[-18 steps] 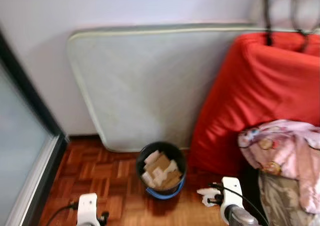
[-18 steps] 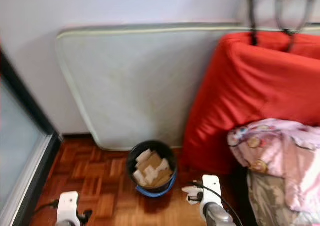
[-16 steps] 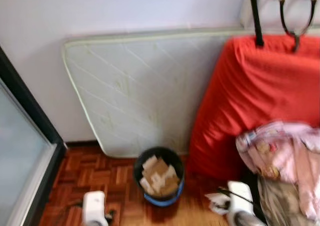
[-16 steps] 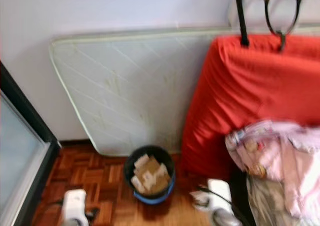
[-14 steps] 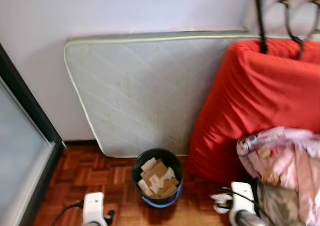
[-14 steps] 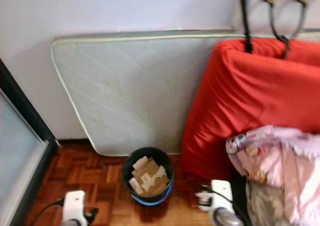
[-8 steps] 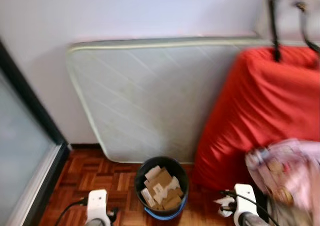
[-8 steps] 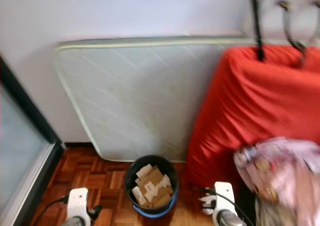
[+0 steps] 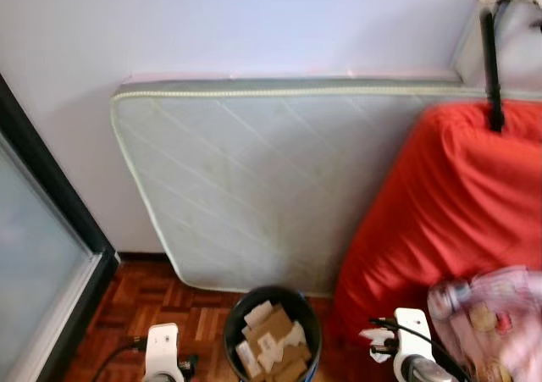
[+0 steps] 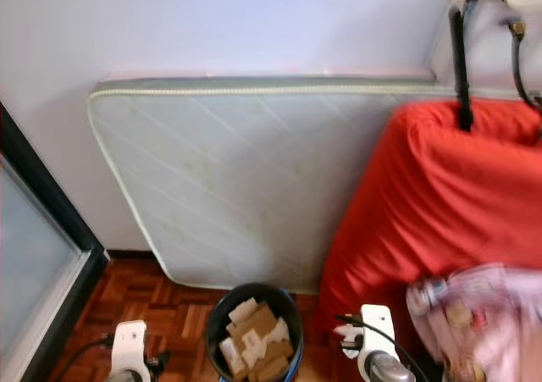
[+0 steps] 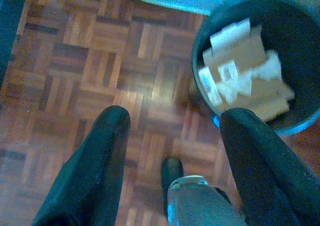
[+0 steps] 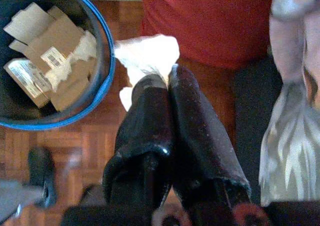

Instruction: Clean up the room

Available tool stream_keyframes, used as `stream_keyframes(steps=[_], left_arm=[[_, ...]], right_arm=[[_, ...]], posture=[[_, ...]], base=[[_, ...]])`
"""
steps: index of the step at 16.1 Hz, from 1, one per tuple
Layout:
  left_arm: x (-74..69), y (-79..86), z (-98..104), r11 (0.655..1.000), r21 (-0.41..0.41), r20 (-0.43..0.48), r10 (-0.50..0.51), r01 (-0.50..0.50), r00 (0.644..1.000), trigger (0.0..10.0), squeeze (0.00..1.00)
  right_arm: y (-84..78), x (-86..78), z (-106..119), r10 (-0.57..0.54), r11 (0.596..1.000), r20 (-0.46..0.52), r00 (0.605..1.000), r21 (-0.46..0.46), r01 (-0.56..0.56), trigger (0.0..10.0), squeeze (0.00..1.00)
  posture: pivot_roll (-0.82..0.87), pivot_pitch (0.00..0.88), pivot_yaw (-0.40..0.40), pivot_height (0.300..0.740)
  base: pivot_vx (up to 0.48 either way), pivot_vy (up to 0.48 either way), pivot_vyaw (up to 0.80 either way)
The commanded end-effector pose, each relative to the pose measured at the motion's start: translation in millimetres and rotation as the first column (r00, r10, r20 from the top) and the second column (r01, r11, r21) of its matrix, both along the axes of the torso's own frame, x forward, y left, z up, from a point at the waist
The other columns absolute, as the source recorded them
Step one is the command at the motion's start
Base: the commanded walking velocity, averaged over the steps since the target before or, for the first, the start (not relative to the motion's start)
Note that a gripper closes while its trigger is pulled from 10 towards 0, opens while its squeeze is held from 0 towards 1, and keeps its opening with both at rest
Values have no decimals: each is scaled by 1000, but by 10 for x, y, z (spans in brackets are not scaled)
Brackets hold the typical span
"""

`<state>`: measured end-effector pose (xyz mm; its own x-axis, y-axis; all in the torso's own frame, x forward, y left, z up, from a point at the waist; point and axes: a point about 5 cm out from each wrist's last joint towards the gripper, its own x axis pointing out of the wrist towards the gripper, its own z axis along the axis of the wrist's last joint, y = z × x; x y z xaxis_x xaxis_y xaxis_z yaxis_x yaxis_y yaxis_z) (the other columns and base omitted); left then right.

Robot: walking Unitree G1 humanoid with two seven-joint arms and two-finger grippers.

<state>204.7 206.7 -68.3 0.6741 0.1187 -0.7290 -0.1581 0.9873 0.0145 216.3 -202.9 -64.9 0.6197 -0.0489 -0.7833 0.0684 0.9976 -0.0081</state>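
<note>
A black waste bin (image 9: 273, 335) with a blue rim stands on the wooden floor, holding cardboard and paper scraps (image 12: 47, 55). My right gripper (image 12: 165, 78) is shut on a crumpled white tissue (image 12: 145, 53), held just to the right of the bin's rim; the tissue (image 9: 373, 338) also shows at the wrist in the left eye view. To the left of the bin, my left gripper (image 11: 172, 118) hangs open over bare floor with nothing between its fingers (image 11: 107, 136).
A pale quilted mattress (image 9: 271, 179) leans on the wall behind the bin. A big red cushion (image 9: 449, 221) stands to the right, with pink patterned cloth (image 9: 491, 314) in front. A dark-framed glass door (image 9: 42, 255) is on the left.
The camera has tilted up and shifted, so the bin sits lower in view. Both grippers have moved a little forward beside the bin.
</note>
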Motion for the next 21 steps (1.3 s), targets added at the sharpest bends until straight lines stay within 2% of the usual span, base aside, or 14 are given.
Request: stream_keyframes(steps=[1, 3, 15, 21], left_arm=[[-86, 97, -32, 1000, 17, -34, 20, -19, 999, 10000, 0], [-84, 97, -32, 1000, 17, -34, 20, -20, 999, 10000, 0], [-85, 97, -32, 1000, 16, -34, 21, -20, 999, 10000, 0], [-88, 100, -34, 1000, 25, -38, 18, -17, 999, 10000, 0]], right_arm=[[138, 56, 12, 34, 999, 11, 999, 20, -35, 10000, 0], [140, 53, 11, 25, 999, 12, 1000, 29, -26, 10000, 0], [146, 47, 5, 14, 999, 7, 1000, 46, -15, 10000, 0], [145, 44, 4, 13, 999, 8, 1000, 49, -13, 10000, 0]], posture=[[-52, 0, -14, 740], [-51, 0, -15, 740], [-52, 0, -14, 740], [-52, 0, -13, 740]], base=[[281, 0, 800], [277, 0, 800], [275, 0, 0], [0, 0, 0]])
